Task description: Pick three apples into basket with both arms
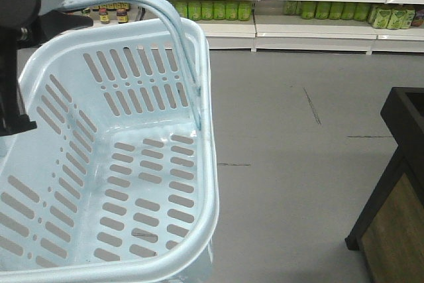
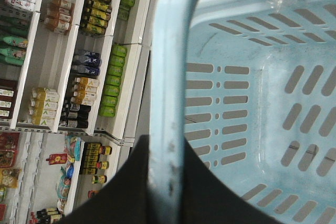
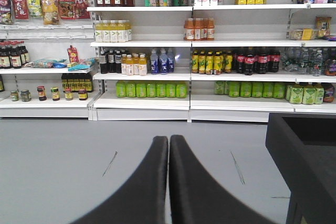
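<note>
The light blue basket [image 1: 199, 183] fills the left of the front view, empty inside, its hoop handle [image 1: 175, 28] raised. My left gripper [image 2: 167, 150] is shut on the basket handle [image 2: 170, 77], one black finger on each side of the bar. In the front view the left arm [image 1: 20, 38] is a black mass at the top left, above the basket's rim. My right gripper [image 3: 168, 142] is shut with nothing between its fingers, held over the grey floor and facing the shelves. No apples are in view.
Store shelves [image 1: 298, 21] with bottled drinks and jars line the far wall. A dark wooden stand [image 1: 397, 183] sits at the right, also seen in the right wrist view as a black-edged stand [image 3: 304, 145]. Grey floor [image 1: 298, 150] lies between.
</note>
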Robot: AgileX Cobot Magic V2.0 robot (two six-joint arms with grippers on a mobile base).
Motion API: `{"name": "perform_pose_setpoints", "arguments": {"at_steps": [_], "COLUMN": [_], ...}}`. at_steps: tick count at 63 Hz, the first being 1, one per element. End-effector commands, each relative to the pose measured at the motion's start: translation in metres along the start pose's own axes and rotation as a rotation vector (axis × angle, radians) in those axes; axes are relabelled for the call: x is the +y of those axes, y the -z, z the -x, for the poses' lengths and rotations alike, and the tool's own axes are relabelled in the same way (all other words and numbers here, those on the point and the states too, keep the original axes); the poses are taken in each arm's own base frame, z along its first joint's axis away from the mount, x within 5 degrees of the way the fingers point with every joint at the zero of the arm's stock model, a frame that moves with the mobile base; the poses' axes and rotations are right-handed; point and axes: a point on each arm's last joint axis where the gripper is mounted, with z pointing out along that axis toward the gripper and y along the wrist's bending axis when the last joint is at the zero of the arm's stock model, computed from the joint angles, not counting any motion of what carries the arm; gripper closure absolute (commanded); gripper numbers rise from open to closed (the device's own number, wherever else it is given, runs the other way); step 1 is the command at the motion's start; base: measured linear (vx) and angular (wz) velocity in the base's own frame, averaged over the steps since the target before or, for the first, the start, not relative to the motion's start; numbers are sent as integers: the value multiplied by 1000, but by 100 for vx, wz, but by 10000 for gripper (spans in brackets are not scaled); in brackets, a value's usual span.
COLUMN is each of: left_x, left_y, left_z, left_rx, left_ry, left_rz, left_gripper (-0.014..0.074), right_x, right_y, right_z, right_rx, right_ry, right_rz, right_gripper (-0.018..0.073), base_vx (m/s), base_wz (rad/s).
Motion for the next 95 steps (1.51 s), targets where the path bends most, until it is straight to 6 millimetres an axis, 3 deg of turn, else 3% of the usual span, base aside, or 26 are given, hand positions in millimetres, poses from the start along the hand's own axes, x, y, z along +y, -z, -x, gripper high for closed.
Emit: {"name": "perform_pose_setpoints", "arguments": {"at_steps": [1, 95], "left_x": [14, 13], "left_y": [16, 15], "left_z": [4, 4], "left_rx": [-82, -80], "left_ry": [19, 18], "left_rz": [108, 106], "left_gripper": [603, 603], "right_x": [0, 0], "right_y": [0, 0], "right_z": [3, 3], "right_rx": [-68, -68], "right_ry": [7, 7], "right_rz": [-5, -5], "right_gripper": [568, 568], "base_vx": [13, 10], "base_wz": [4, -1]}}
